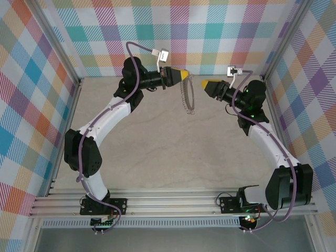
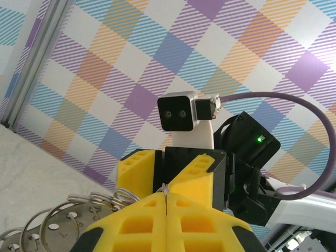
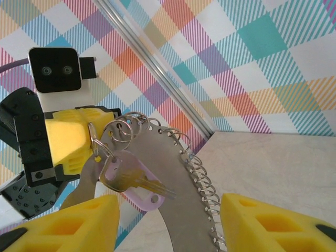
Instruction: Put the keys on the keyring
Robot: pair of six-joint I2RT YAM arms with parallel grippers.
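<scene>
Plaid-walled table (image 1: 157,152): left gripper (image 2: 167,198) clamped on keyring (image 3: 176,176), right gripper (image 1: 205,83) open, empty; risk of key (image 3: 135,181) slipping off if half-threaded.

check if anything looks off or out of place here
Nothing looks damaged or spilled. The keyring hangs in mid-air, pinched by the shut left gripper, with a key dangling just below the grip. The right gripper is open, close by.

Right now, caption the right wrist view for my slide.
The left gripper, jaws shut, holds up the keyring with a key dangling; right jaws open.
</scene>
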